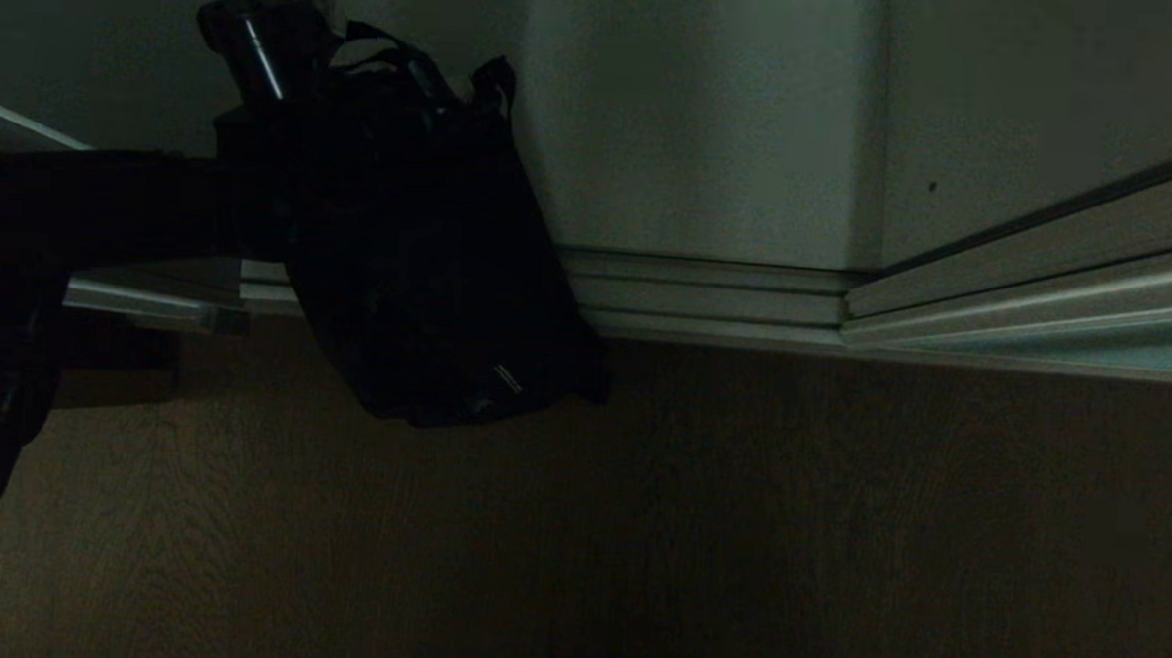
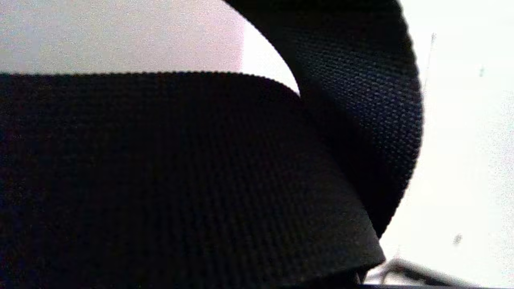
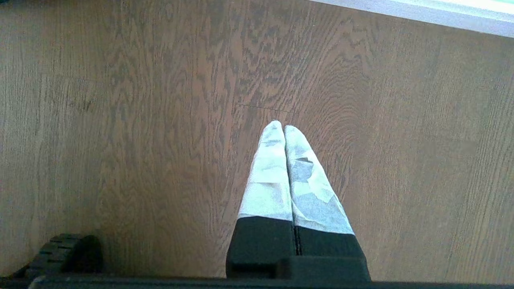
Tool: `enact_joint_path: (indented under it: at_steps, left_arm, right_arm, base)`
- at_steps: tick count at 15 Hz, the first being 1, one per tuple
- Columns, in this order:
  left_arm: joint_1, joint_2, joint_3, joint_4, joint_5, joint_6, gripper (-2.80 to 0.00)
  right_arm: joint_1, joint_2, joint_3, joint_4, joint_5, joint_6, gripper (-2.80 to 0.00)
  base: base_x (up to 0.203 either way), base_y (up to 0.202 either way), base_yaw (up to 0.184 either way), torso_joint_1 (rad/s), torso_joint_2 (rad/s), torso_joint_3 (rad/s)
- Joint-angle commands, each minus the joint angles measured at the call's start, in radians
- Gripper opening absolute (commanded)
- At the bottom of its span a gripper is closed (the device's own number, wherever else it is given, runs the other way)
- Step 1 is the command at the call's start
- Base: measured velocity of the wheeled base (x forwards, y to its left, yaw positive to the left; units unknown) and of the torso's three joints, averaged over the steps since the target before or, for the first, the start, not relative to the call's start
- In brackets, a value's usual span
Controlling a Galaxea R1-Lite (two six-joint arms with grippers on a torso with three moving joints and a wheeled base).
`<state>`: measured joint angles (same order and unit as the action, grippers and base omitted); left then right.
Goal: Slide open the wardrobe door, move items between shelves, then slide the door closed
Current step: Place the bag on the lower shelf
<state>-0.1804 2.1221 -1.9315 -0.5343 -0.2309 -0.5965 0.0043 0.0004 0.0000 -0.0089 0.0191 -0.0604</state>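
Your left gripper [image 1: 292,34] is up high on the left side of the head view, and its fingers are pinched together on the black strap [image 2: 180,172] of the shoulder bag [image 1: 421,262]. In the left wrist view the woven strap fills almost the whole picture and loops over in front of the camera, so you cannot see the fingers there. The bag hangs down from that strap. It hangs in front of the pale wardrobe wall [image 1: 714,117] and the silver door track [image 1: 706,300], with its lowest corner over the brown wood floor [image 1: 735,533]. A small label [image 1: 507,378] shows near the bottom of the bag. The dark left arm [image 1: 87,208] reaches in from the left edge. The sliding wardrobe door [image 1: 1090,331] runs along the right side, low in its track. Your right gripper [image 3: 283,129] points down at the wood floor, away from the bag, and its two white-wrapped fingers [image 3: 269,176] are pressed together with nothing between them.
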Motion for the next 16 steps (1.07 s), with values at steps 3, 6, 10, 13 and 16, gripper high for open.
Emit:
enact_joint_path:
  at_steps: [3, 6, 10, 13, 16]
  left_arm:
    - [-0.002, 0.007, -0.001, -0.074, 0.082, -0.048, -2.80]
    - [-0.001, -0.001, -0.001, -0.095, 0.130, -0.049, -2.80]
    - [-0.001, -0.016, 0.004, -0.111, 0.152, -0.047, -2.80]
    - [0.006, -0.051, 0.028, -0.145, 0.158, -0.066, -2.80]
    - [0.006, -0.045, 0.029, -0.125, 0.157, -0.065, 0.00]
  right_arm:
    - [0.000, -0.002, 0.000, 0.000, 0.001, -0.001, -2.80]
    - [0.000, -0.002, 0.000, 0.000, 0.001, -0.001, -2.80]
    - [0.000, -0.003, 0.000, 0.000, 0.001, -0.001, -2.80]
    - [0.000, -0.002, 0.000, 0.000, 0.001, -0.001, -2.80]
    - [0.000, -0.003, 0.000, 0.000, 0.001, -0.001, -2.80]
  base:
    - [0.000, 0.000, 0.000, 0.000, 0.00, 0.000]
    - [0.000, 0.000, 0.000, 0.000, 0.00, 0.000]
    - [0.000, 0.000, 0.000, 0.000, 0.00, 0.000]
    - [0.000, 0.000, 0.000, 0.000, 0.00, 0.000]
    - [0.000, 0.000, 0.000, 0.000, 0.00, 0.000]
